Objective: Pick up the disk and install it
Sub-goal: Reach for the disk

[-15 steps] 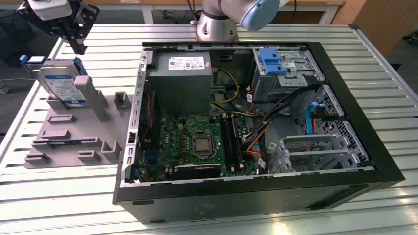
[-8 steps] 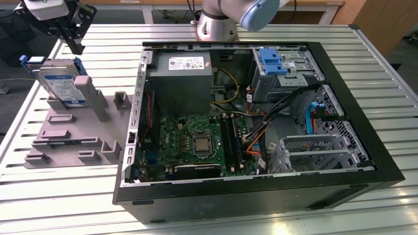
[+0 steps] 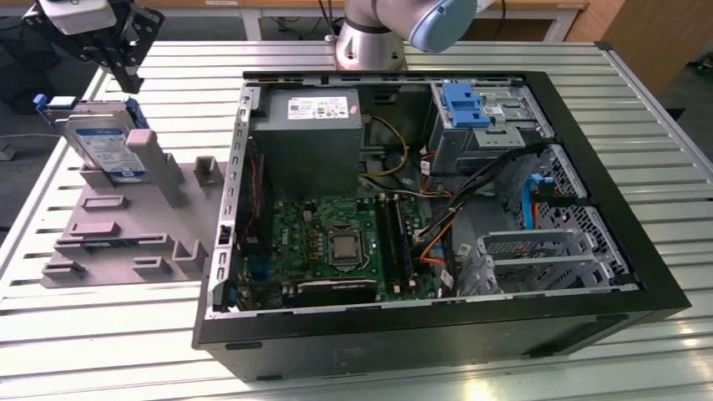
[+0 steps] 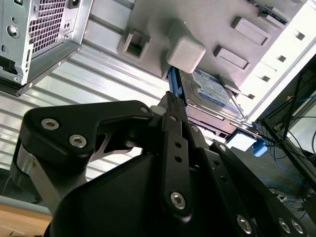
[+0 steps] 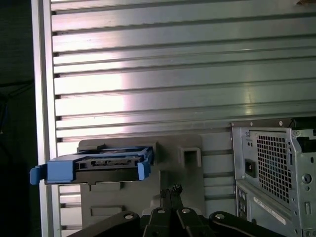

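Observation:
The disk point(image 3: 103, 144), a silver drive with a white-and-blue label in a blue carrier, stands tilted on edge in a grey holder point(image 3: 134, 230) at the exterior view's left. It appears edge-on in the first wrist view point(image 5: 98, 165) and label-up in the second wrist view point(image 4: 213, 91). My gripper point(image 3: 135, 83) hangs above the disk's far end without touching it. Its black fingers are shut together with nothing between them, as both wrist views show point(image 4: 170, 101) point(image 5: 174, 189).
An open computer case point(image 3: 446, 326) lies right of the holder, with a motherboard point(image 3: 334, 242), a grey power supply point(image 3: 306, 138), a ribbed blue latch point(image 3: 466, 104) and metal drive cages point(image 3: 529, 251). Everything rests on a slatted aluminium table point(image 3: 112, 334); its edge is close to the holder.

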